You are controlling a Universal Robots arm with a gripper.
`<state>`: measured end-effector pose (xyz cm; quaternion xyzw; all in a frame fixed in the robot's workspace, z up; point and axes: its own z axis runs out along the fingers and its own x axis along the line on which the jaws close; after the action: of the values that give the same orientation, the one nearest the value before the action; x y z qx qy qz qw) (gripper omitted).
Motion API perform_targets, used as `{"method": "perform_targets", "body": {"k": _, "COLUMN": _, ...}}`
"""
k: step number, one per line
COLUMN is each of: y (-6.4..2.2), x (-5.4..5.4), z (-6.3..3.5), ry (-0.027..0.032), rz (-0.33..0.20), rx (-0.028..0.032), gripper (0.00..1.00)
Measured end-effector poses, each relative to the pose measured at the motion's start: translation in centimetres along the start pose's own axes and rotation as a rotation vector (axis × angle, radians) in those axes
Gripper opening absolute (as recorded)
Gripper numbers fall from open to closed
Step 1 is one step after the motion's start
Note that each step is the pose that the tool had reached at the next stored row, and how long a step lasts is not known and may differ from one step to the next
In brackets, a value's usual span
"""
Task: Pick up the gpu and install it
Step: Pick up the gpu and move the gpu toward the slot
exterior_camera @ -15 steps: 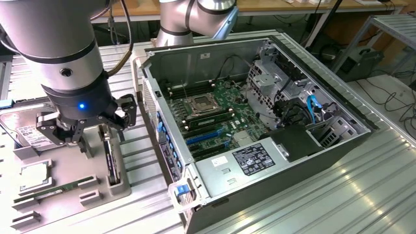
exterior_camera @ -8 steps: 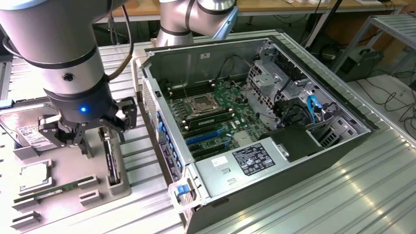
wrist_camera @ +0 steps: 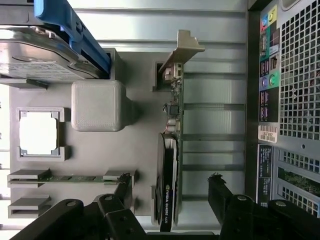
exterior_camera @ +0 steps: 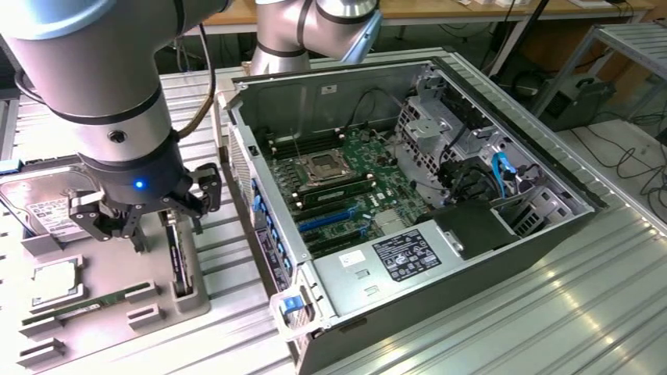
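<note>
hdd [exterior_camera: 42, 211] lies at the tray's [exterior_camera: 198, 301] far end, exterior view's left. gripper [wrist_camera: 170, 177] hangs above the tray, jaws wide, holding nothing, a finger each side of the gpu [wrist_camera: 172, 125], which stands on edge in its slot, untouched. pc case [exterior_camera: 417, 203] further right. risk: an off-centre close could tip the card or nick its components. arm approx vertical, wrist pointing straight down.

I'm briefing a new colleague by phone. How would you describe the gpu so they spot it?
On the exterior view's left of the open computer case lies a grey parts tray. The gpu stands on edge in the tray slot nearest the case. Unlike the slim memory stick, square processor and silver hard drive, it is a green board with a black cooler and pale bracket.
</note>
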<state>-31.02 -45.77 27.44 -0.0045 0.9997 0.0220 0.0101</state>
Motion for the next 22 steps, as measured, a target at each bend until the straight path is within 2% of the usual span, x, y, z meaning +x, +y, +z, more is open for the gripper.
{"method": "perform_targets", "body": {"k": 7, "y": 0.05, "x": 0.0, "z": 0.72, "ry": 0.0001, "rz": 0.0, "rx": 0.0001, "gripper": 0.72}}
{"method": "perform_targets", "body": {"k": 22, "y": 0.91, "x": 0.0, "z": 2.12, "ry": -0.0002, "rz": 0.0, "rx": -0.0001, "gripper": 0.72}}
